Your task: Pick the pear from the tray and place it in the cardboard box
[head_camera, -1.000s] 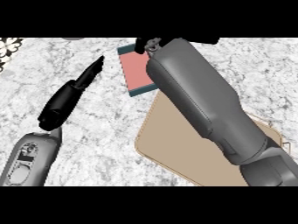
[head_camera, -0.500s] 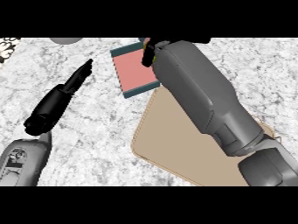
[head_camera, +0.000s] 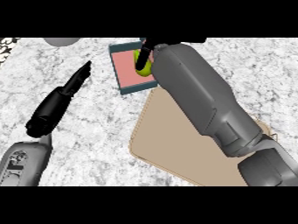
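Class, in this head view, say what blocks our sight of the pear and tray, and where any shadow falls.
Head view: the right forearm covers the tray's right part; the right hand shows only as dark fingers over the pear; no clear cast shadows on the counter; lighting looks flat.

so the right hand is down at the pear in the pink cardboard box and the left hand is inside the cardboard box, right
Not quite. The head view shows the left hand over bare counter, left of the tray, not inside the cardboard box. The right hand is at the pear in the cardboard box.
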{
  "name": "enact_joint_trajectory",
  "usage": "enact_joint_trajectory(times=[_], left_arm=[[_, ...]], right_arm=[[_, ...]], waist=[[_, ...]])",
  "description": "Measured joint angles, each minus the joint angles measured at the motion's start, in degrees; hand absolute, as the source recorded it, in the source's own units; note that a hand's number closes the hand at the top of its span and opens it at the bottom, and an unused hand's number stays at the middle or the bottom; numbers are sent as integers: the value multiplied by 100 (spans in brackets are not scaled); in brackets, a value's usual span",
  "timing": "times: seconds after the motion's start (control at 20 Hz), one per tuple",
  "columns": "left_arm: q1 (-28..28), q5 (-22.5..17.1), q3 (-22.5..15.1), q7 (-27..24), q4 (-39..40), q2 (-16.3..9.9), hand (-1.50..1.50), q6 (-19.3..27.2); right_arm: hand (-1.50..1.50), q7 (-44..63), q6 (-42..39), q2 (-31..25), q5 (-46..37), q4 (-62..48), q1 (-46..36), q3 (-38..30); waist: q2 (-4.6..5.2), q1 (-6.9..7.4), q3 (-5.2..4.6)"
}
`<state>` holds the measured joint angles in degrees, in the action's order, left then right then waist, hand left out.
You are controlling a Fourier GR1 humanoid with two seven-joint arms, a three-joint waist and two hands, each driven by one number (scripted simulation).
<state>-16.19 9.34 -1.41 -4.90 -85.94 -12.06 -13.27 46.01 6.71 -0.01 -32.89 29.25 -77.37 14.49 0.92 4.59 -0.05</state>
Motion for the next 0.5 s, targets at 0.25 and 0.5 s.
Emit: enact_joint_trajectory(times=[0.25,0.5], left_arm=[[38,-29,73,-24,30,-42,0,-8],[46,-38,119,20,-16,-55,0,9]], right_arm=[[-150,-568,1773,1,339,720,67,-581],[-150,-1203,3258,0,932,1199,502,-1124]], waist=[[-14,-101,17],[-16,-147,16]])
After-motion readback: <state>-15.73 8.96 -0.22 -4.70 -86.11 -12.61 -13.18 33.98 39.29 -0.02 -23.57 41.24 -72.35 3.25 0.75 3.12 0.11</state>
